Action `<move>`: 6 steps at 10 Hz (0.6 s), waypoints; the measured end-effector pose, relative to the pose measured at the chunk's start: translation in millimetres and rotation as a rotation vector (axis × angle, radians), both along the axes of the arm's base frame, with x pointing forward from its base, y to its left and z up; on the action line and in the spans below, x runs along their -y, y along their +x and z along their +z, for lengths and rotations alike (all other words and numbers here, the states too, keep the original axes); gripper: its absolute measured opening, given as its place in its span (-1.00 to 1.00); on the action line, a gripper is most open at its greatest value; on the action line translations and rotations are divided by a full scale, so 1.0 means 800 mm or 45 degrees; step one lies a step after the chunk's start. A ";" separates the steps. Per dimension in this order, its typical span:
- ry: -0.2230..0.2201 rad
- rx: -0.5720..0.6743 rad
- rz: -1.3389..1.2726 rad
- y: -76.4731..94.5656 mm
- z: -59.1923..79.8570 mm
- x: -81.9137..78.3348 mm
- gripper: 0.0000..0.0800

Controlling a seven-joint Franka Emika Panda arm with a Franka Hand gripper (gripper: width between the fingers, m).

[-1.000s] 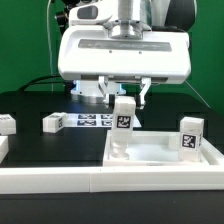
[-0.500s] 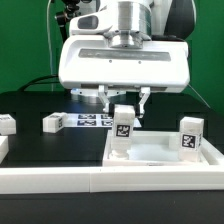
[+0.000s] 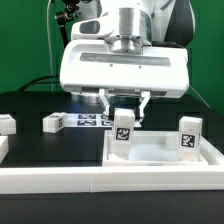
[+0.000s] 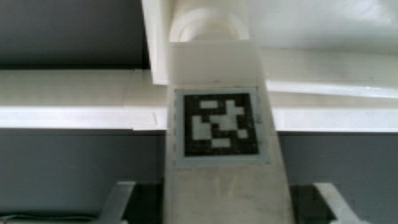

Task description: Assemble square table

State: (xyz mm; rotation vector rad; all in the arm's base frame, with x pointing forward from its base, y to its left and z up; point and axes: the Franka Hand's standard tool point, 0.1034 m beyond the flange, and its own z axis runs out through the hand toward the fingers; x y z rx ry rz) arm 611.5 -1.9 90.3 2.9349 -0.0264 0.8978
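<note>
A white leg (image 3: 123, 131) with a black-and-white tag stands upright over the near left corner of the square table top (image 3: 165, 158), which lies with its raised rim up. My gripper (image 3: 126, 104) comes down from above and is shut on the upper end of this leg. In the wrist view the leg (image 4: 222, 110) runs out from between my gripper (image 4: 226, 205) fingers, tag facing the camera, and its far end reaches the top's rim (image 4: 71, 108). A second leg (image 3: 190, 136) stands upright at the top's right corner.
Two loose white legs (image 3: 52, 122) (image 3: 6, 123) lie on the black table at the exterior view's left. The marker board (image 3: 92, 121) lies flat to the right of them. A long white rail (image 3: 60, 180) runs along the front edge.
My gripper and the leg in it have sunk a little in the exterior view, with the arm looming larger. The other legs and the top have not moved.
</note>
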 end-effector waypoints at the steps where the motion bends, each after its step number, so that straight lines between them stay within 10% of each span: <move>1: -0.008 0.024 0.002 0.000 0.000 -0.001 -0.27; 3: -0.006 0.017 0.001 0.001 0.000 0.000 -0.27; 6: -0.003 0.001 0.002 -0.001 -0.004 -0.001 0.35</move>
